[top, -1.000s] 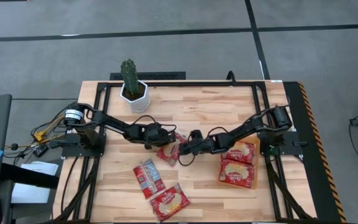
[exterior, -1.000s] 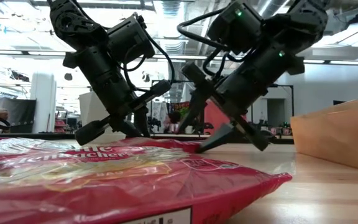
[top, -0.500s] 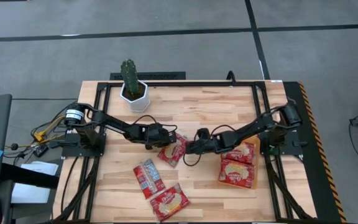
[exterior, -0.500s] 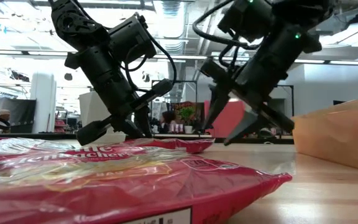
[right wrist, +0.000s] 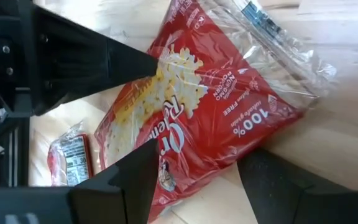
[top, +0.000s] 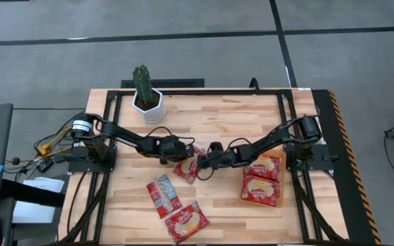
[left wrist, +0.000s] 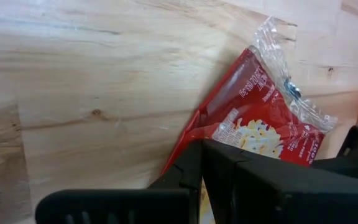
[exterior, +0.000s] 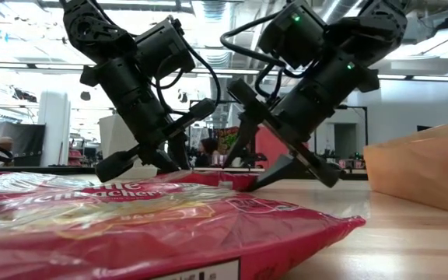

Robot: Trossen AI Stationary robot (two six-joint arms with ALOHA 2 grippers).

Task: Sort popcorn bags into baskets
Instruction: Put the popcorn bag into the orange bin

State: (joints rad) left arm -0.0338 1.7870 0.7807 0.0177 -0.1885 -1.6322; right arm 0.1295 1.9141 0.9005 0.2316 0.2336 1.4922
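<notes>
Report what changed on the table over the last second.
The right gripper pulled back toward the orange tray half a second ago, then returned; its open fingers now straddle the middle popcorn bag. The left gripper stayed on that bag's other side. The remaining bags and cactus pot did not move.

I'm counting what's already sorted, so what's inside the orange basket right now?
The orange basket holds two popcorn bags: one toward the cactus end and one nearer the front. The right arm crosses the first bag's corner. Anything beneath them is hidden.
</notes>
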